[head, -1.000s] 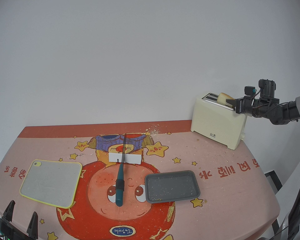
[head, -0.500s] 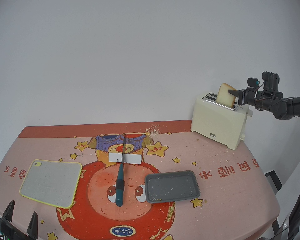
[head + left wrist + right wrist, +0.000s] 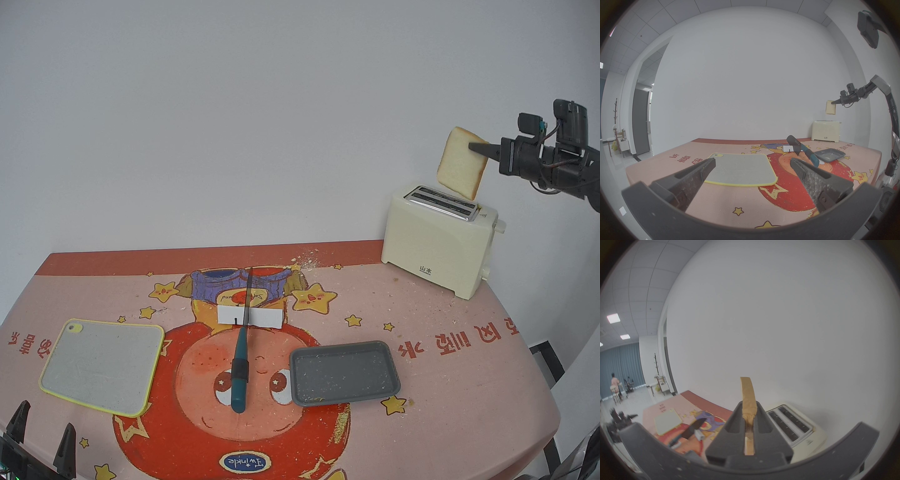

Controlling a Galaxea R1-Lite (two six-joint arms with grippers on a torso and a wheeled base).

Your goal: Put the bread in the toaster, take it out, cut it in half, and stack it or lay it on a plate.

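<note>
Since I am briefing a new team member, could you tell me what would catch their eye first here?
The slice of bread stands out first, held in the air by the right gripper just above the cream toaster at the far right corner of the table. Next comes the teal-handled knife at the table's middle, between a cutting board on its left and a grey tray on its right.

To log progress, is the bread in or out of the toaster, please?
Out: the bread hangs clear above the toaster, pinched in the right gripper.
</note>
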